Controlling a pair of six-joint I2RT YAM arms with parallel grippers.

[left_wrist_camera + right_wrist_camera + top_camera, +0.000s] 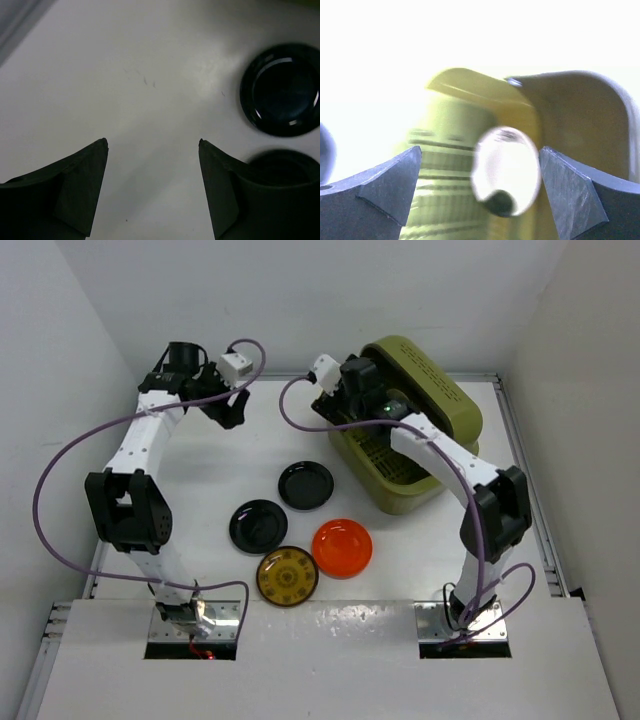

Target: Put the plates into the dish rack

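- Top view: a white table [220, 465] walled in white on three sides. The olive-green dish rack [405, 490] stands at the far right, with its domed, hole-dotted lid [430, 380] tipped open towards the back.
- Four plates lie flat on the table, left of the rack and near the centre. One black plate [305, 485] is closest to the rack, and a second black plate [258, 526] lies just beside it, nearer the arms. The orange plate [342, 547] and the yellow patterned plate [287, 575] lie nearest the arms. All four lie close together, and none overlaps another.
- The right gripper [345, 412] hangs over the rack's far-left corner, and the right arm crosses above the tub and hides part of its slatted floor.
- The left gripper [232, 412] is at the far left, well apart from the plates. Purple cables [60, 480] loop beside both arms.
- Left wrist view: the left gripper [153, 140] has its fingers spread wide over bare table, holding nothing. One black plate [280, 90] sits to the right. The other [287, 165] is partly hidden behind the right-hand finger.
- Right wrist view, blurred and overexposed: the right gripper [480, 148] has its fingers wide apart. The cream plate [505, 170] with its dark patch sits between them, clear of the left finger. Contact with the right finger cannot be told. The rack's green wall [580, 120] rises behind the plate.
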